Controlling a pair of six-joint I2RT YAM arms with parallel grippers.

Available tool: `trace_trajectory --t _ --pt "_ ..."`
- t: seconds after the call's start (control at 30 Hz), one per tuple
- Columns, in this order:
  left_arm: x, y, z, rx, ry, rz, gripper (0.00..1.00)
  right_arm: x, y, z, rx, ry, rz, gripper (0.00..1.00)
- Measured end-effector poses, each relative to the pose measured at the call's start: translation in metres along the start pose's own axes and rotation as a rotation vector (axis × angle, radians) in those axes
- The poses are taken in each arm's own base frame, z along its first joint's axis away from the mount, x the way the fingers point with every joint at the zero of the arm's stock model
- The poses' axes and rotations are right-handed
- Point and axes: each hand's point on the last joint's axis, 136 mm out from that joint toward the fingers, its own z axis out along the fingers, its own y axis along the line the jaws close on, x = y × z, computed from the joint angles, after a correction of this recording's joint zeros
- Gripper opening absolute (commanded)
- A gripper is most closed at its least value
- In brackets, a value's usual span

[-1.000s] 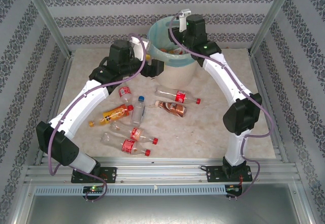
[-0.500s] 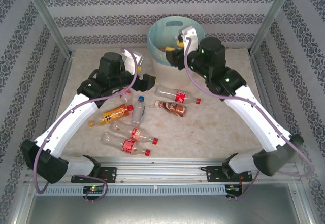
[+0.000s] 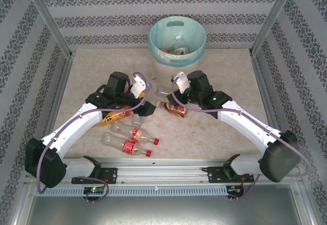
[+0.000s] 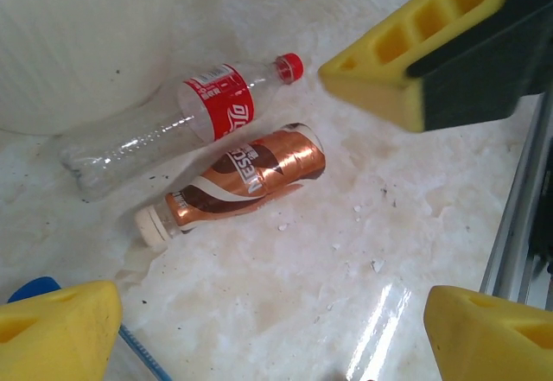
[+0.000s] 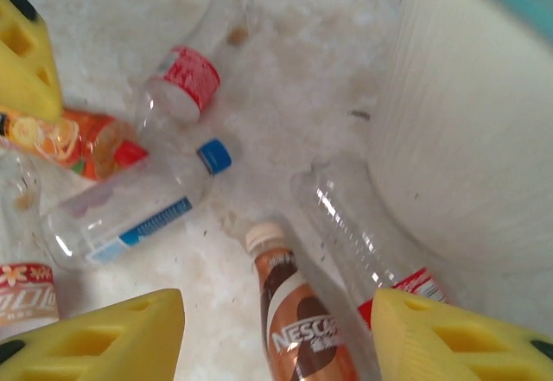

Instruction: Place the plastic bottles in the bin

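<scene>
Lying loose at six o'clock, red-labelled plastic bottles (image 3: 134, 146) sit on the table (image 3: 219, 82). At mid-table the left gripper (image 4: 270, 325) and right gripper (image 5: 276, 316) hover with jaws apart and empty, a brown-labelled bottle (image 3: 174, 108) between them. Up at twelve o'clock stands the bin (image 3: 159, 57) — bottles inside.

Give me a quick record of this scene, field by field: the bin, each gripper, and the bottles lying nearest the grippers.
bin: round cream-white bucket with turquoise liner, far side, holds a few plastic bottles
left gripper: open, empty
right gripper: open, empty, over two bottles
under right gripper: brown-wrapped plastic bottle with white cap; clear plastic bottle with red label and red cap, side by side, lying flat
also loose: clear blue-capped bottle; orange-labelled bottle
</scene>
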Motion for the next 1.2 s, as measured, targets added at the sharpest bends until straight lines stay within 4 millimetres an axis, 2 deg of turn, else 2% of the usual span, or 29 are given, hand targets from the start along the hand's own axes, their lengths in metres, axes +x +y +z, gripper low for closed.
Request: trace_trajectory --t 0.2,0.37,0.53,0.93,1.2 --pt "-0.002 -0.002 0.002 0.012 -0.016 0.034 0.92 0.042 -0.001 0.029 -0.005 0.13 0.001 0.66" --pt "-0.003 -0.003 0.003 0.013 -0.02 0.039 0.92 0.064 0.0 0.047 0.0 0.205 -0.016 0.69" --pt "0.001 -0.004 0.01 0.022 -0.001 0.034 0.92 0.085 -0.008 0.059 0.036 0.282 -0.018 0.7" --pt "0.002 0.0 0.01 0.004 0.004 0.037 0.92 0.122 -0.022 0.063 0.115 0.407 -0.022 0.72" --pt "0.002 0.001 0.011 0.001 0.007 0.036 0.92 0.134 -0.021 0.061 0.113 0.449 -0.021 0.71"
